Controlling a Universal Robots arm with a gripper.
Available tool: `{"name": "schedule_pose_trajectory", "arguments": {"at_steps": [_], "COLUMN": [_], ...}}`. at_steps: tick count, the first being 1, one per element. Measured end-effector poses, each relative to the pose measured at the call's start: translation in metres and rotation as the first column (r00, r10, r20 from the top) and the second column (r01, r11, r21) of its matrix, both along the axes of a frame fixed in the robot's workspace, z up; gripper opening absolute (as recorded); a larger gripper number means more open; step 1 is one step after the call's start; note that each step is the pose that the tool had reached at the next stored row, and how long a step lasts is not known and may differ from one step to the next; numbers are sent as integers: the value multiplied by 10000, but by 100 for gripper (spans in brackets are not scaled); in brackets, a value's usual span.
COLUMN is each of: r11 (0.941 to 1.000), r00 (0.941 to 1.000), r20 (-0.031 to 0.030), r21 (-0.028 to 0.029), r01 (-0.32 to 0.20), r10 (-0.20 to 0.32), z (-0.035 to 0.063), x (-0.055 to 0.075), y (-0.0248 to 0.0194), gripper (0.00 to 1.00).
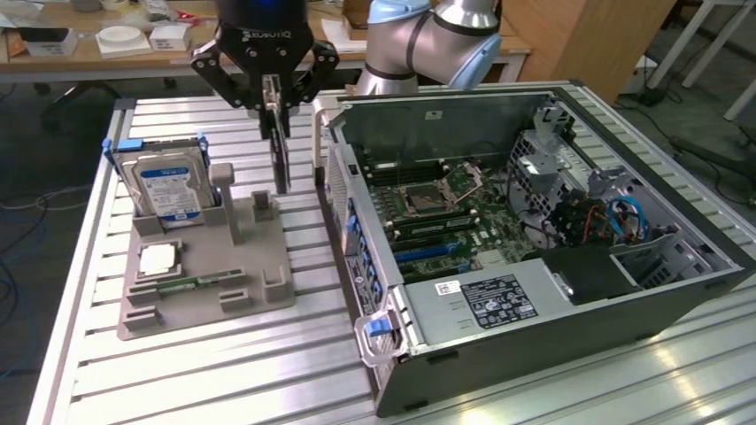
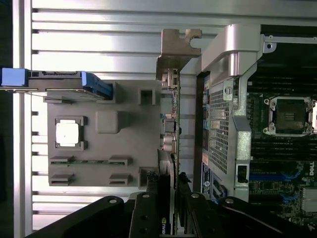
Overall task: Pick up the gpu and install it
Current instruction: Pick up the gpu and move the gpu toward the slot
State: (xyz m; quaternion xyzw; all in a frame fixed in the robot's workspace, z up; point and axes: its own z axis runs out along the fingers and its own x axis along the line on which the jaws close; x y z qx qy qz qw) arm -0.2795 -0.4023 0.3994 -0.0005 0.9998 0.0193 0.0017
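Slatted metal table bears grey holder (seemingly plastic) and computer case.

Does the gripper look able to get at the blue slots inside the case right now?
Probably yes. The case lies open side up, so nothing covers the blue slots from above. The gripper, shut on the gpu, hangs just outside the case wall, beside the tray.

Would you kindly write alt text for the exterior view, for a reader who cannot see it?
The gripper holds the gpu upright over the edge of a gray parts tray. A hard drive stands in the tray; an open computer case lies at the exterior view's right.
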Motion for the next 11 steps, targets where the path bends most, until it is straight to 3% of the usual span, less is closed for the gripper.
{"name": "schedule_pose_trajectory", "arguments": {"at_steps": [11], "r11": [10000], "r00": [10000], "r20": [-1], "r21": [0], "r01": [0], "r10": [0], "z": [0], "x": [253], "y": [0], "gripper": [26]}}
